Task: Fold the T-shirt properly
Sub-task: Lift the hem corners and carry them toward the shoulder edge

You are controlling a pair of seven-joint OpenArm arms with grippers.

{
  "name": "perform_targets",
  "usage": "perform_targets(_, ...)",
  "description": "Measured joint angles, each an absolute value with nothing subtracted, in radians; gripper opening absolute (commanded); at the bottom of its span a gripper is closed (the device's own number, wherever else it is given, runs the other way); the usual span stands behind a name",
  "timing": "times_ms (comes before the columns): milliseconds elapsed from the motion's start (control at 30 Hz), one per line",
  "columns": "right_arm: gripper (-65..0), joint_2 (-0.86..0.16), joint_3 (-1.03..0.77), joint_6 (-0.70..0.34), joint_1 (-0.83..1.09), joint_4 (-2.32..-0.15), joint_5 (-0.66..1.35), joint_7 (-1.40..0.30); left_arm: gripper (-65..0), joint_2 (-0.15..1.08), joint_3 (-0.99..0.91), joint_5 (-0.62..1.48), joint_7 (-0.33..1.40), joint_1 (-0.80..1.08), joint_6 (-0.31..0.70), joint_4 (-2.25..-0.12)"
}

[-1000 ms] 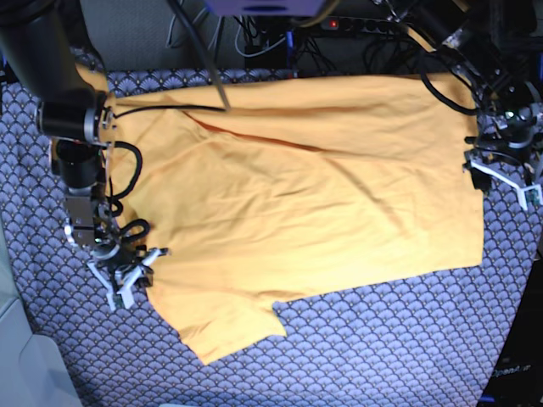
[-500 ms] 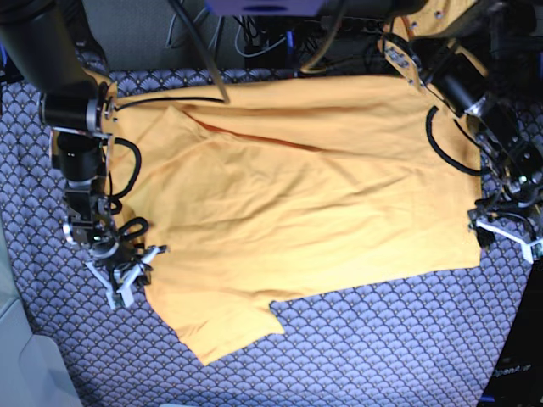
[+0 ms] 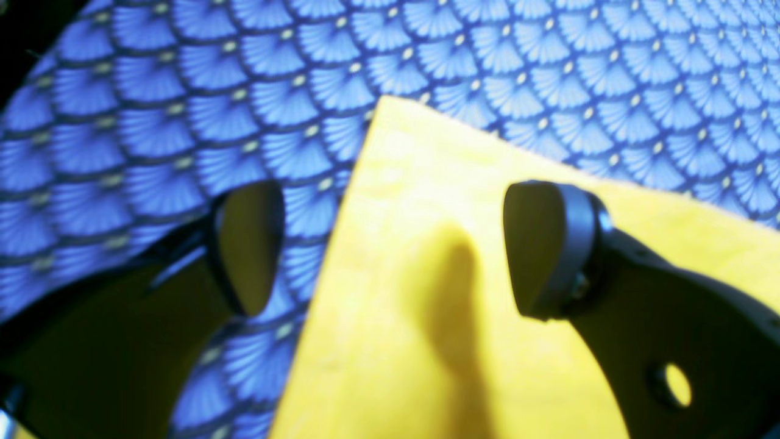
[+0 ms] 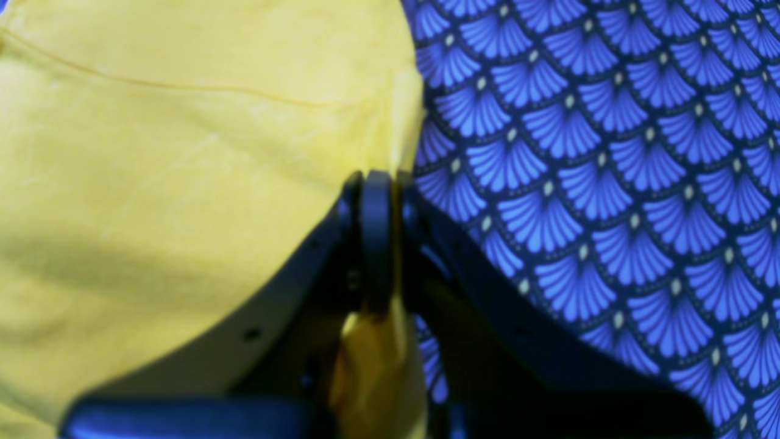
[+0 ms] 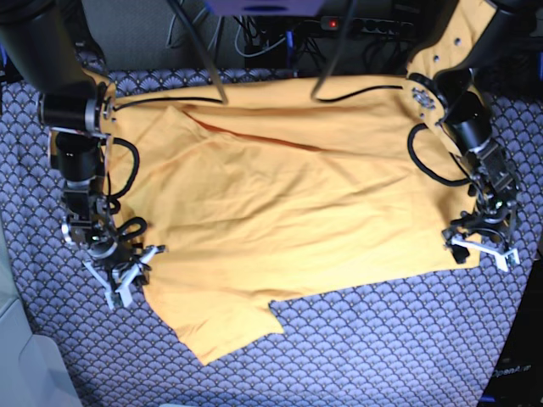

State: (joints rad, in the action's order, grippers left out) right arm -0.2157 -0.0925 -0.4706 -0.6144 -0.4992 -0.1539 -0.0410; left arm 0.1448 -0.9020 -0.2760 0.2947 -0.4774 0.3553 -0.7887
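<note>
The right gripper is pinched tight on the edge of the T-shirt. The left gripper hangs spread wide over the shirt's corner, which lies between its fingers on the table cover.

Desk front edge bare, free to pass. T-shirt covers middle to back edge. Cables clutter behind back edge; both arms block the side edges.

2 black arms — looped black cables, pale gripper fingers.
</note>
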Motion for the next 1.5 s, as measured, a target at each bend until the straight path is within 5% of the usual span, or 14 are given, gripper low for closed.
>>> perform_targets(233,-65.0,-0.216,-0.093,-0.47,-0.603,-0.502,-0.154,-0.038,-10.9,0.208,-0.864,-0.271,0.177,-0.509,0.258,-0.635)
perform_targets(667,-65.0,-0.216,-0.093,-0.47,-0.601,-0.5,-0.157,-0.041,-12.3,0.238,-0.744,-0.265,-0.062,-0.593,0.235,-0.339)
perform_targets(800,-65.0,-0.216,-0.093,-0.47,-0.6,-0.5,-0.157,-0.041,-29.6,0.239,-0.744,-0.261,-0.059,-0.593,0.229,-0.337)
perform_targets(933,-65.0,-0.216,-0.093,-0.47,-0.6,-0.5,-0.157,-0.04,-63.7,0.238,-0.744,-0.257,-0.047,-0.59,0.23,-0.34)
perform_targets(1200,-65.0,-0.213,-0.093,-0.473,-0.577,-0.632,-0.16,-0.043,-65.0,0.227,-0.744,-0.251,0.141,-0.571,0.172,-0.453)
perform_targets(1500,-65.0,-0.207,-0.093,-0.474,-0.417,-0.894,-0.157,-0.039,-65.0,0.097,-0.746,-0.259,0.423,-0.366,0.16,-0.953)
